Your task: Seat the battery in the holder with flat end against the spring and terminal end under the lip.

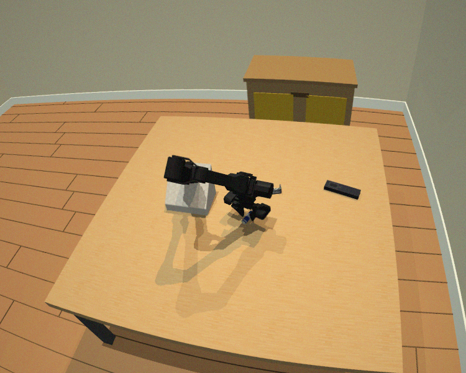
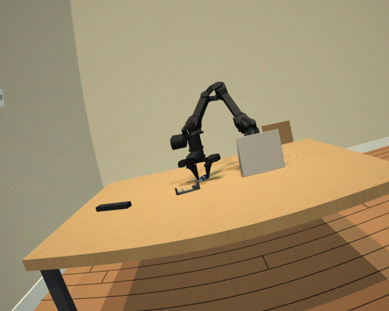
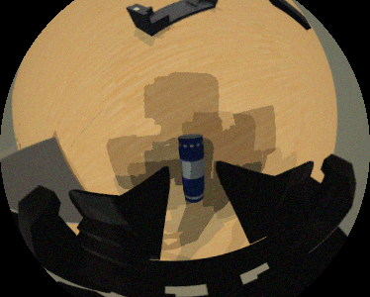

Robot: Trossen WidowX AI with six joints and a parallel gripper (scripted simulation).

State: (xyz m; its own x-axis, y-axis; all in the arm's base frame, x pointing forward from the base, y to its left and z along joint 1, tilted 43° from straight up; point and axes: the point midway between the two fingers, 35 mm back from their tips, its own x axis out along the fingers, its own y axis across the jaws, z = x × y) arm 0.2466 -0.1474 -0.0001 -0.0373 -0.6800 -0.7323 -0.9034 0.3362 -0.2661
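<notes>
The blue battery (image 1: 245, 219) (image 2: 202, 178) (image 3: 193, 169) with a pale band lies on its side on the table. My gripper (image 1: 248, 217) (image 2: 203, 179) (image 3: 193, 168) is open and low over it, with one fingertip on each side of the battery. In the wrist view there is a gap between the battery and each finger. The dark holder (image 1: 276, 191) (image 2: 188, 191) (image 3: 183, 13) is empty on the table, a short way from the battery. In the top view the arm hides most of it; in the wrist view it is cut off at the top edge.
A black oblong block (image 1: 342, 189) (image 2: 113, 206) (image 3: 293, 13) lies on the table beyond the holder. A grey-white block (image 1: 184, 207) (image 2: 261, 154) (image 3: 40, 180) stands at the arm's base. A wooden cabinet (image 1: 301, 69) stands on the floor behind the table.
</notes>
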